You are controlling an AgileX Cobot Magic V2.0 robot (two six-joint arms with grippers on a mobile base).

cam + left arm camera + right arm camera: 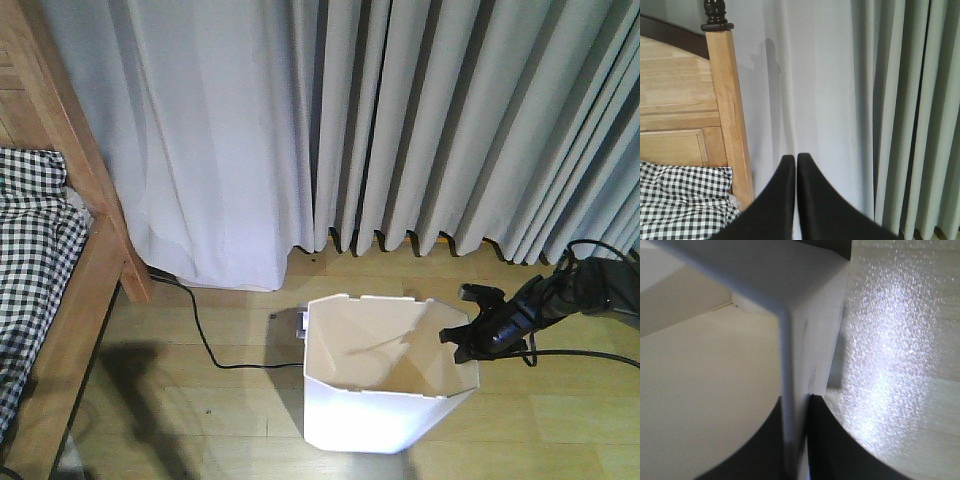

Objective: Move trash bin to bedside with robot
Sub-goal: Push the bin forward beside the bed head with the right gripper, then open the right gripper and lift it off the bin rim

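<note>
Trash bin [385,375] wall is pinched at its right rim between the right gripper [472,322] fingers. The bin stands on wooden floor [230,410], apparently near the bed [60,300] and grey curtains [400,120]. The left gripper [796,165] is pressed together, holding nothing.

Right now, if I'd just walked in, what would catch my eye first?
Probably the tall white trash bin standing on the wooden floor in front of long grey curtains. The black right gripper grips its rim at the right side, jaws closed on the thin wall. At the far left is the bed, with a light wooden frame and checked bedding.
</note>
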